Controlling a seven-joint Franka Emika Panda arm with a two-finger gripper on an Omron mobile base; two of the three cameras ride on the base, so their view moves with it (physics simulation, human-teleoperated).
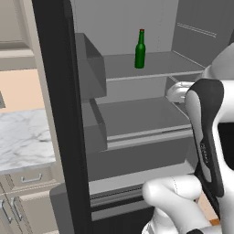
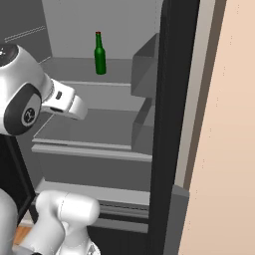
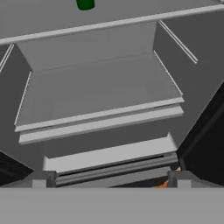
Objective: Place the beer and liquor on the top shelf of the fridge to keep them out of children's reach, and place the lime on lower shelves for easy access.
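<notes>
The fridge (image 1: 59,114) stands open, its black door at the left in the left base view. The beer (image 1: 140,50) (image 2: 100,55), a slim green bottle with a red cap, stands upright on the top shelf (image 1: 160,68) (image 2: 64,67). In the hand view its base (image 3: 85,4) shows above that shelf's light front edge (image 3: 109,24). My gripper (image 3: 111,179) is open and holds nothing. It is in front of the fridge and faces a bare lower shelf (image 3: 96,92) (image 1: 137,116) (image 2: 89,127). The liquor and the lime are out of view.
Grey door bins (image 1: 91,68) (image 2: 144,64) line the open door. A closed grey drawer (image 1: 137,155) sits under the lower shelf. A marble counter (image 1: 23,137) over pale cabinet drawers (image 1: 27,178) lies left of the door. A beige wall (image 2: 224,124) flanks the fridge.
</notes>
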